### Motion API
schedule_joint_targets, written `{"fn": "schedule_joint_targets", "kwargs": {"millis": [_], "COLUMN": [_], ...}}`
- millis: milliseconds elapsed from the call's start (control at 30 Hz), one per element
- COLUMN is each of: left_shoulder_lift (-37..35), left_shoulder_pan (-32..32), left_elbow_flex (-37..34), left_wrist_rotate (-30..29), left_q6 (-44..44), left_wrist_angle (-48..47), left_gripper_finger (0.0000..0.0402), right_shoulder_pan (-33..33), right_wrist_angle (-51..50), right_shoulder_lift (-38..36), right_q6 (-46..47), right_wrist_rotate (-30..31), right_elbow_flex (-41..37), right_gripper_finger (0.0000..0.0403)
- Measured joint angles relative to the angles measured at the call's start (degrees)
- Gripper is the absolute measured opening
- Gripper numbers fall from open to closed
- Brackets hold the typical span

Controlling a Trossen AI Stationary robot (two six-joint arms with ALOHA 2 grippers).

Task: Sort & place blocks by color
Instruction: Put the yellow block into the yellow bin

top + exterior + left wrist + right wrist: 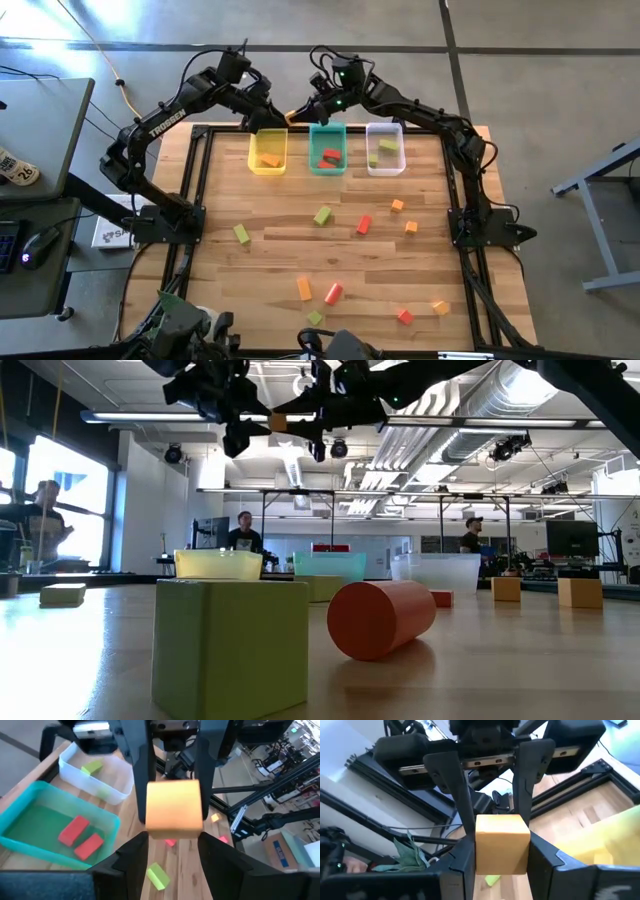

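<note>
An orange block [298, 112] hangs in the air over the table's far edge, above the gap between the yellow bin [267, 152] and the teal bin [327, 150]. My right gripper [501, 840] comes from the table's right and is shut on it. My left gripper [175, 837] faces it from the left, open, with a fingertip on either side of the block's [174, 805] end that faces it. In the low view the block [277, 422] shows small between the two dark grippers. Orange, red and green blocks lie loose on the table. My right gripper pinches two opposite sides of the orange block [481, 855] between its two fingers. The fingers lie nearly level and point toward the table's left. The block is lifted clear and sticks out past the fingertips. My left gripper's fingertips [142, 845] flank the same two sides; I cannot tell whether they touch.
The yellow bin holds an orange block [270, 160], the teal bin red ones [330, 157], the clear bin [385, 150] green ones. Loose blocks lie across the middle and near part of the table, among them a red cylinder [380, 618] and a green cube [230, 645].
</note>
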Motion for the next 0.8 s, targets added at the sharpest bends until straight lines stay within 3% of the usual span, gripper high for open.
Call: {"fn": "schedule_joint_targets", "kwargs": {"millis": [133,367,633,800], "left_shoulder_lift": [-0.41,-3.31,-5.81,-5.86], "left_shoulder_pan": [-0.05,-0.97,-4.02,-6.93], "left_elbow_flex": [0.0,-0.04,-0.04,-0.04], "left_wrist_rotate": [-2.78,-17.86,-22.93,-27.34], "left_q6": [4.65,19.49,34.36,37.14], "left_wrist_angle": [0.49,0.1,0.65,1.63], "left_gripper_finger": [0.0159,0.0159,0.0159,0.0159], "right_shoulder_pan": [-0.23,-1.48,-1.42,-1.33], "right_wrist_angle": [0.01,0.05,1.2,4.99], "right_shoulder_lift": [0.0,0.02,0.02,0.02], "right_q6": [4.05,12.14,20.17,24.04], "right_wrist_rotate": [1.01,-0.38,-2.15,-2.4], "right_elbow_flex": [0.0,-0.02,-0.04,-0.04], "right_gripper_finger": [0.0104,0.0104,0.0104,0.0104]}}
